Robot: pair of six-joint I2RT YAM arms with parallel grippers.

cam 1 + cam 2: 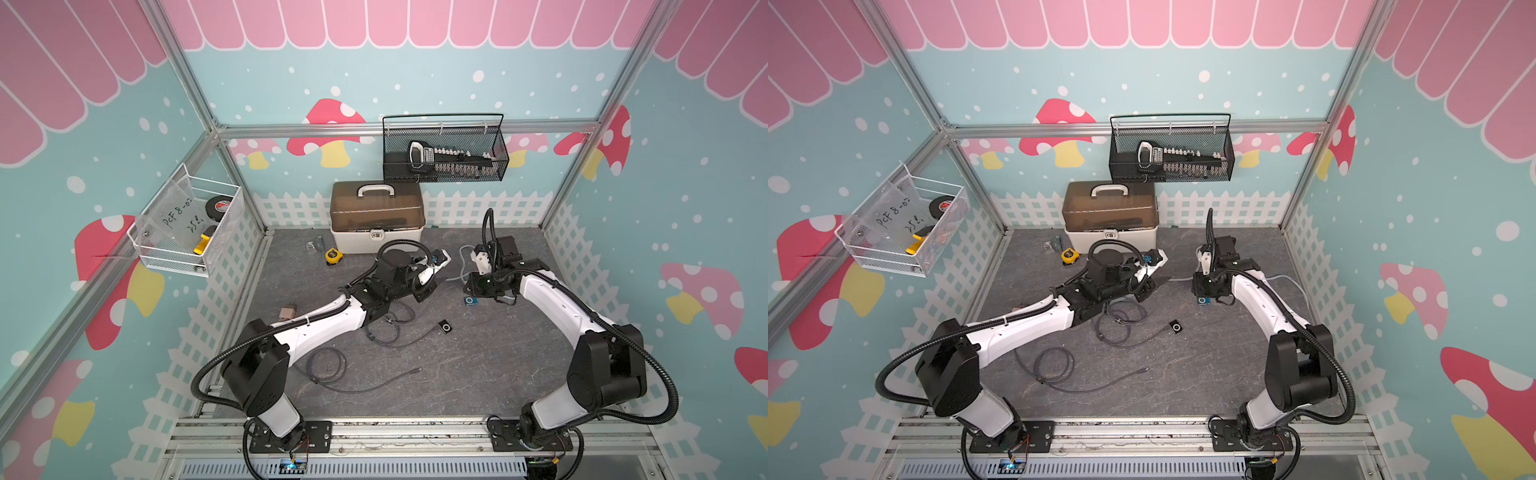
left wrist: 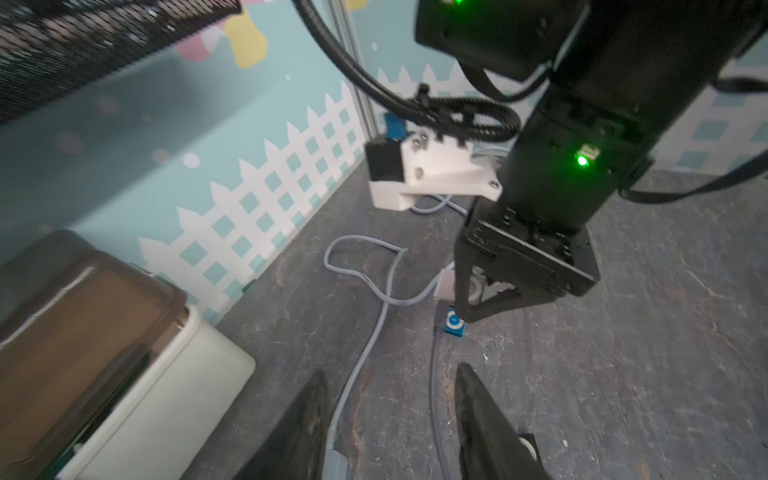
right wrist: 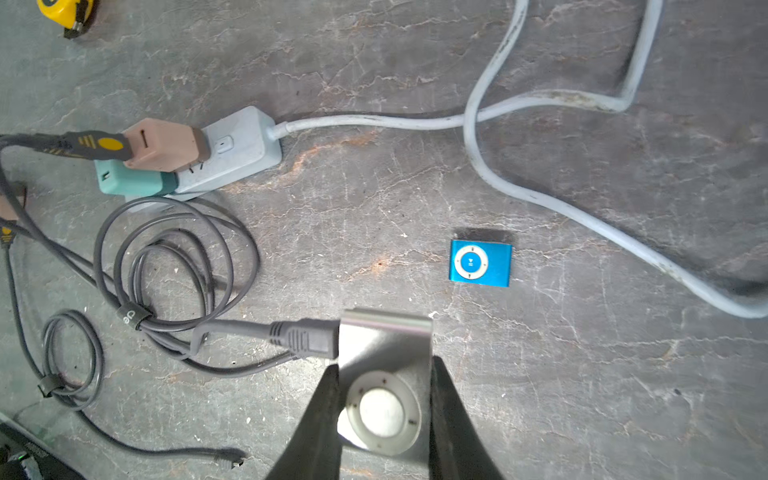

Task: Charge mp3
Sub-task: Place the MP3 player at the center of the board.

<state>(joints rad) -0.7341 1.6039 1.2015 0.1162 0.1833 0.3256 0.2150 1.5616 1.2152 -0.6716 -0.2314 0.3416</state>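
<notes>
My right gripper is shut on a silver mp3, held well above the floor. A grey cable plug sits in the mp3's side. The cable runs in loops to a brown charger plugged into the grey power strip. A blue mp3 lies on the floor just beyond. My left gripper stands open and holds nothing, with the strip's pale cord and a dark cable on the floor under it. In both top views the grippers face each other, left and right.
A black mp3 with a cable lies nearer the front. Coiled grey cables lie by the left arm. A toolbox and a yellow tape measure stand at the back. A second brown adapter lies at the left.
</notes>
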